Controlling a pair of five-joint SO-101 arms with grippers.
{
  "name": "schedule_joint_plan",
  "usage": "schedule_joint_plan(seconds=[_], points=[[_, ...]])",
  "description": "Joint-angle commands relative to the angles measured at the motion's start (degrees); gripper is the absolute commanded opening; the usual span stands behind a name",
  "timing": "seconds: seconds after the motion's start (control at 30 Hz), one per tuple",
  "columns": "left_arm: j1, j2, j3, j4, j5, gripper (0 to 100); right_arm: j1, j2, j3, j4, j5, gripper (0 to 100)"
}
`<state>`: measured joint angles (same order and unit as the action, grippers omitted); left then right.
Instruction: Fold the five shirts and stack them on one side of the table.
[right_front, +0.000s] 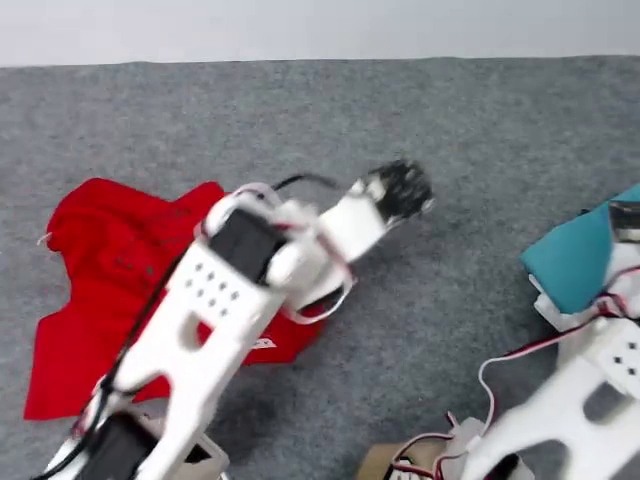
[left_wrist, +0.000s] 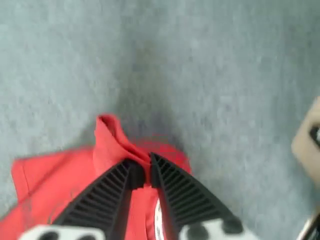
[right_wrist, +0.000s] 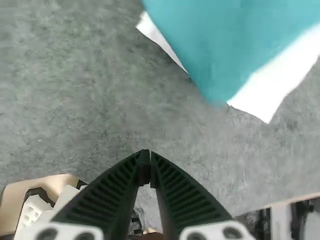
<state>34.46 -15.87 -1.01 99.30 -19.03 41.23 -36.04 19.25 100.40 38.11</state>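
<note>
Nearest the high camera, the left arm (right_front: 215, 300) rises in glossy white moulded plastic, with dark motor blocks and thin cables looped along it. It hides much of what lies beneath it.

Under everything spreads the table (right_front: 450, 120), covered in a grey, felt-like mat with a short nap.

Next in size is the red shirt (right_front: 110, 260), a soft thin knit. It lies opened out and rumpled on the left arm's side, with uneven edges and no tidy fold, so I judge it still needs folding.

The right arm (right_front: 580, 390), in the same white plastic, stands at the other side of the table. Beside it sits the teal shirt (right_front: 575, 255), smooth and folded to a flat rectangle. It rests on top of the white shirt (right_wrist: 265, 95), whose crisp edge peeks out below. That pair reads as a stack. I count three shirts, and only the red one seems left to fold.

The left gripper (left_wrist: 141, 167) has ribbed black jaws brought together over the red cloth. A raised crease runs up to the tips, and I cannot tell whether it is pinched.

The right gripper (right_wrist: 145, 160) also has its jaws together, holding nothing, over bare mat near the teal shirt.
</note>
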Motion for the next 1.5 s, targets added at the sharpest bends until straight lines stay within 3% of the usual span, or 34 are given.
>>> schedule_joint_plan(seconds=[0.0, 0.17, 0.43, 0.67, 0.93, 1.17, 1.47], points=[[-4.84, -11.69, 10.86, 1.49, -3.96, 0, -5.76, -1.36, -0.35, 1.98, -0.09, 0.9], [-21.10, -20.31, 21.23, 1.49, -11.52, 0, -15.08, -1.27, -0.35, 0.66, -6.59, 0.9], [-50.90, -22.51, 26.51, 1.32, -25.58, 0, -31.87, 4.53, -0.88, -5.49, -17.76, 0.9], [-66.46, -22.51, 33.27, 1.23, -34.90, 0, -42.77, 22.20, -16.26, -6.02, -30.77, 1.1], [-74.81, -22.51, 39.52, 1.05, -38.59, 0, -52.00, 48.04, -46.42, -6.55, -33.05, 3.5], [-74.90, -22.86, 42.51, 0.35, -38.33, 0, -58.86, 70.29, -72.18, -6.29, -32.88, 11.7], [-74.90, -22.86, 42.51, 0.26, -38.33, 0, -67.74, 94.64, -102.59, -6.64, -32.79, 12.2]])
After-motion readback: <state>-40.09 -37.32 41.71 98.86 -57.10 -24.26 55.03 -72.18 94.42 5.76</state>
